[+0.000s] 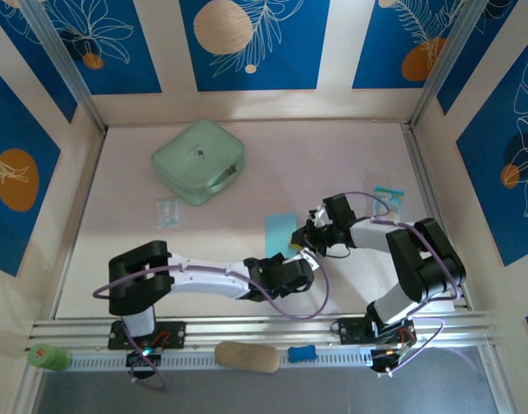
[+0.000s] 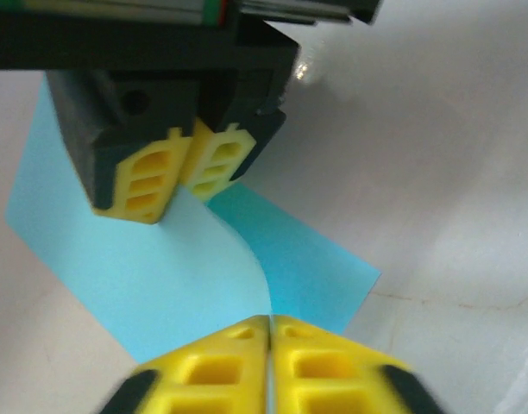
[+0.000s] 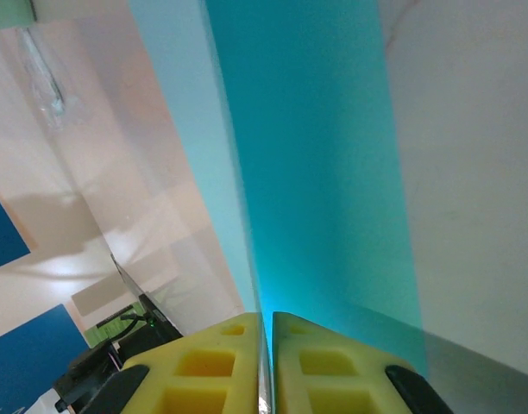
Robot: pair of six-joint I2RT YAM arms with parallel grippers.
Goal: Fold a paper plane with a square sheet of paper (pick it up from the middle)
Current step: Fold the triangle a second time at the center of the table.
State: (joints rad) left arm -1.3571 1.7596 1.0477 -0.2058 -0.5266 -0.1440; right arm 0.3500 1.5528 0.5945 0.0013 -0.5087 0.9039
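You have the sheet [image 2: 160, 276] pinched from two sides. Your left hand [image 2: 270, 323] is closed on the edge nearest its camera. Its two yellow pads [image 2: 212, 371] meet with only the paper's thickness between them. Your right hand [image 2: 188, 177] clamps the far side of the same sheet, pads pressed together on the paper beneath black finger housings. The pads are blocky moulded pieces with rectangular hollow cells.

The sheet is thin, smooth, matte light cyan. Between the hands one part arches up in a soft curl over a darker, shaded part that lies flat on the counter [image 1: 333, 155].

In your right wrist view the paper runs away from the pads as a tall plane, paler on the left and deep teal on the right. The two tones meet along a straight line, and you can't tell from here whether that is a fold or just an edge.

From above, the sheet sits at the near middle of the pale, smooth counter, right where the two hands meet. The mint-green case [image 1: 199, 161], a rounded square with a soft look, sits well apart at the back left. A small clear packet [image 1: 167, 211] lies just in front of it.
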